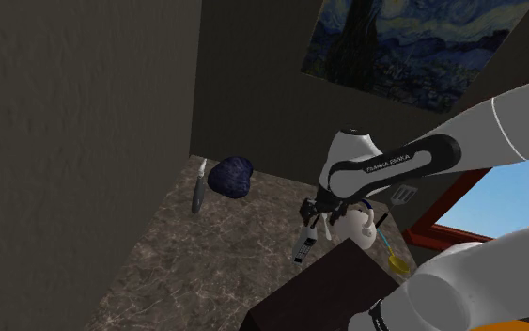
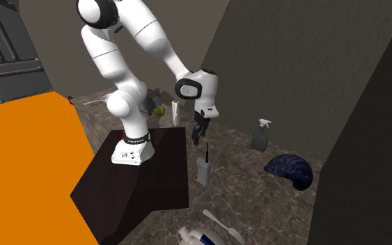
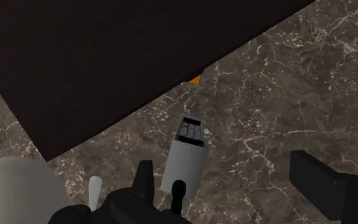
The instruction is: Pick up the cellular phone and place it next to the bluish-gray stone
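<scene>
Dark bluish rounded stone (image 1: 231, 176) by the wall corner, shoulder view's left; bare brown marbled surface (image 1: 215, 254) separates it from the slim grey cellular phone (image 1: 302, 246), which lies just beside the edge of the dark box stand (image 1: 333, 287). Black two-finger gripper (image 1: 309, 221) hovers above the phone, fingers spread, touching nothing.

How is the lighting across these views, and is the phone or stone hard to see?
Shoulder view: dim; the dark blue stone blends into the shadowed corner, and the phone below the gripper is faint. Second exterior view: brighter; the grey phone stands clear on the marbled surface. Wrist view: evenly lit; the phone shows plainly.
</scene>
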